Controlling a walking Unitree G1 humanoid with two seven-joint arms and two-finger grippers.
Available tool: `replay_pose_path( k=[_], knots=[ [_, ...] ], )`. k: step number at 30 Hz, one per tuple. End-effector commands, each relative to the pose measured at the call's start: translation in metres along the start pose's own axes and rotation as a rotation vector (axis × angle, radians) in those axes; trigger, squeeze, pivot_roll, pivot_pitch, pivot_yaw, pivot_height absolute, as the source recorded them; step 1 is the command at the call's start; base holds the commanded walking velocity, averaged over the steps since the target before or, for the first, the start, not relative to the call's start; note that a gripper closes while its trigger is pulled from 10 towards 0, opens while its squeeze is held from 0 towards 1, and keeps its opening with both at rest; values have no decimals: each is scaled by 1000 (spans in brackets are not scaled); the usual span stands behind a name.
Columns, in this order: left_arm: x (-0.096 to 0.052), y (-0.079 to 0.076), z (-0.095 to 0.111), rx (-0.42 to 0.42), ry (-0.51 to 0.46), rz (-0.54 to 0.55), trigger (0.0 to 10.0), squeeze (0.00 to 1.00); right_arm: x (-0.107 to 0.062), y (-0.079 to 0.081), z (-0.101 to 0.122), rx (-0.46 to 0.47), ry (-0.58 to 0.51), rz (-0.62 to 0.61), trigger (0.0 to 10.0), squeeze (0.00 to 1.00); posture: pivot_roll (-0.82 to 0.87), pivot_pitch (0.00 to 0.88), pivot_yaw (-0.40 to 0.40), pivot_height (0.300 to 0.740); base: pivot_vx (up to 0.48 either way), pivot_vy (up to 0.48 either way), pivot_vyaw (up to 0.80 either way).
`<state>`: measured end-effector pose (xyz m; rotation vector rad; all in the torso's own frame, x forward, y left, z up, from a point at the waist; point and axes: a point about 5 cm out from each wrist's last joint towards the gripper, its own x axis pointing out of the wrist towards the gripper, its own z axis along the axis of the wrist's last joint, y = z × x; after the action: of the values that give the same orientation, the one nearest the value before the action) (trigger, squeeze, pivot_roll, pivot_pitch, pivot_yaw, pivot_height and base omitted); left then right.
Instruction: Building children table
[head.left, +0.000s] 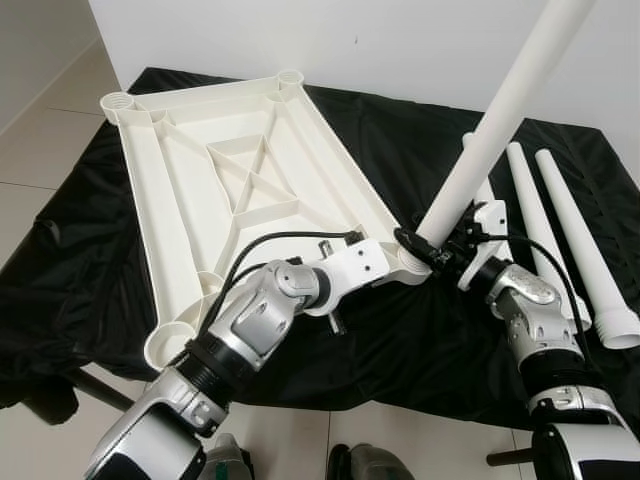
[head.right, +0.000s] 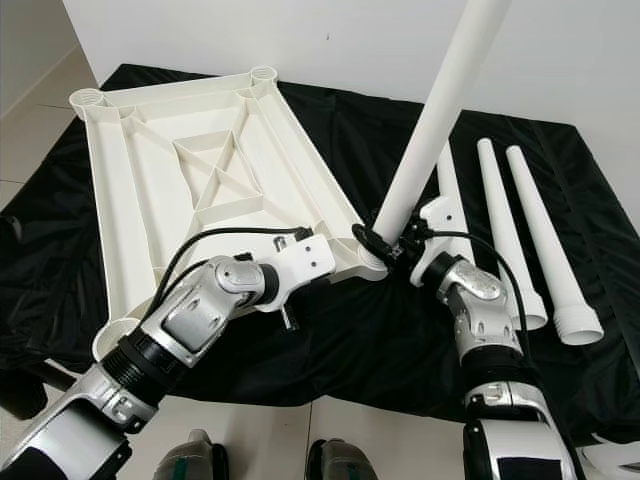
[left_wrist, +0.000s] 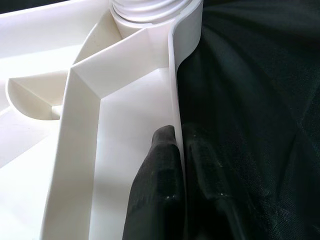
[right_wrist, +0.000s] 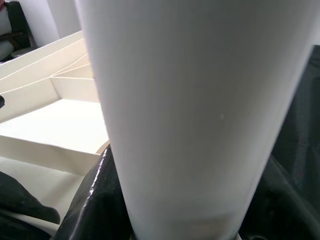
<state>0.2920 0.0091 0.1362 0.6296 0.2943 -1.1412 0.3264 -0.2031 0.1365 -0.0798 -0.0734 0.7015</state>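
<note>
Black cloth (head.left: 420, 340) drapes the bench, with the white tabletop (head.left: 190, 190) upside down at upper left. Left gripper (left_wrist: 177, 150) pinches its rim; right gripper (head.left: 432, 248) clasps a leg (head.left: 500, 120) at centre, three legs (head.left: 560, 220) lying at right.

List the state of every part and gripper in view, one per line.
Table top: upside down on the black cloth, ribs up.
Raised leg: tilted, lower end at the near-right corner socket.
Spare legs: three lying loose on the cloth.
Left gripper: shut on the table top's rim.
Right gripper: shut on the raised leg.
</note>
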Motion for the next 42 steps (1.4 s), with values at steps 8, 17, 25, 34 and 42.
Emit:
replay_pose_path(
  k=[8,17,25,34,42],
  knots=[
    [2,-4,-2,20,17,0,10000,0,-7,1,-6,66,-34,-172,10000,0,-40,35,-48,740,0,0,0],
    [2,-6,-3,22,17,-4,10000,0,0,13,1,67,-75,-317,10000,0,-39,26,-50,740,0,0,0],
    [2,-7,-4,27,17,-9,10000,0,9,33,8,107,-103,-458,10000,0,-36,17,-54,740,0,0,0],
    [2,-9,-4,28,18,-12,10000,0,16,60,7,138,-98,-668,10000,0,-28,12,-62,740,0,0,0],
    [2,-11,-4,26,18,-14,10000,0,22,79,6,186,-77,-716,10000,0,-27,14,-58,740,0,0,0]
  ],
)
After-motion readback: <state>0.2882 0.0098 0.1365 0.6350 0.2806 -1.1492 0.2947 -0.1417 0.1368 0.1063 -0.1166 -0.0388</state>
